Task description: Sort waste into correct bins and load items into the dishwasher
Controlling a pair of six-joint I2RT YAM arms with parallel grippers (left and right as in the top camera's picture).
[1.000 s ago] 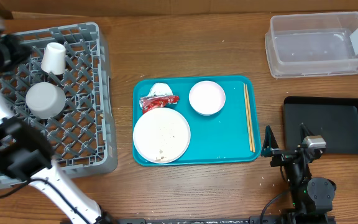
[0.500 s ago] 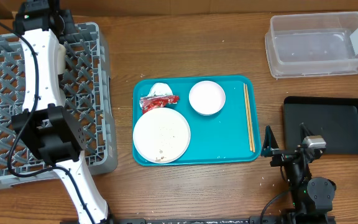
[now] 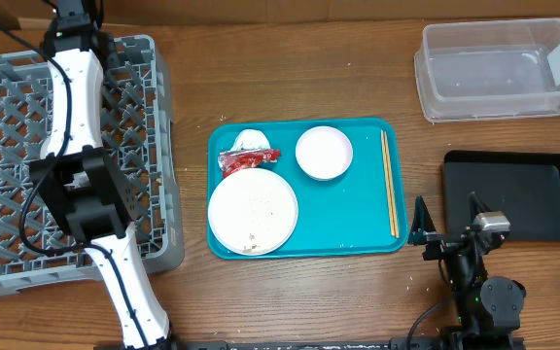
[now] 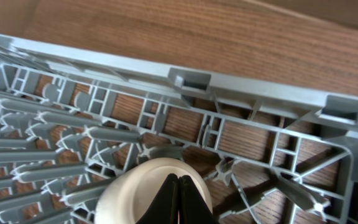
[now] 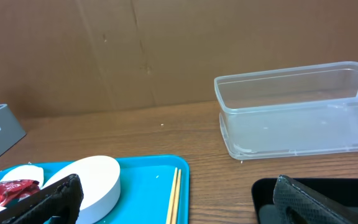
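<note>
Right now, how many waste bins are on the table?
2. The clear plastic tub sits at the overhead view's top right. The black tray lies just below it, right of the teal tray. Neither is blocked, and no other bin shows.

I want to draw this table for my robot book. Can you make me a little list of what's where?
Dish rack: at the left, under the left arm
Left gripper: shut, over a white cup in the rack
Right gripper: open, near the black tray
Teal tray: white plate, white bowl, red wrapper, tissue, chopsticks
Clear tub: far right corner
</note>
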